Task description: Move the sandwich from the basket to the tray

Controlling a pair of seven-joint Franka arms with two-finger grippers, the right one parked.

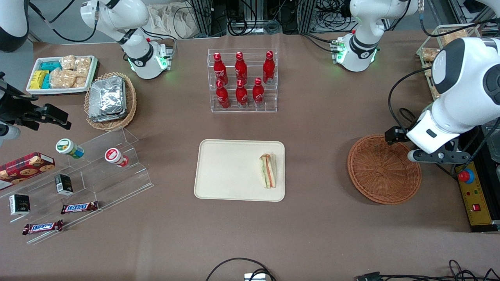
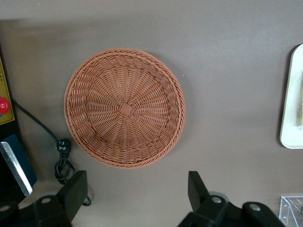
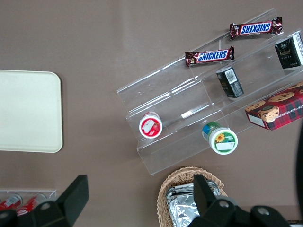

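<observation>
The sandwich (image 1: 268,170) is seen lying on the tray (image 1: 226,171). The end effector (image 2: 135,196) is held spread above the bench, near the basket (image 1: 383,169), gripping nothing.

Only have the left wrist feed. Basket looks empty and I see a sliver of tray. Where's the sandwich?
Observer: The sandwich lies on the tray, close to the tray edge nearest the basket.
Operator: Fully on it, or hanging over the rim?
Observer: Fully inside the rim. The front view shows its red and green filling layers from above.
Operator: Where does the tool sit relative to the basket?
Observer: The tool is open and empty. In the front view the working arm's wrist hangs above the basket's rim, toward the working arm's end of the table.
</observation>
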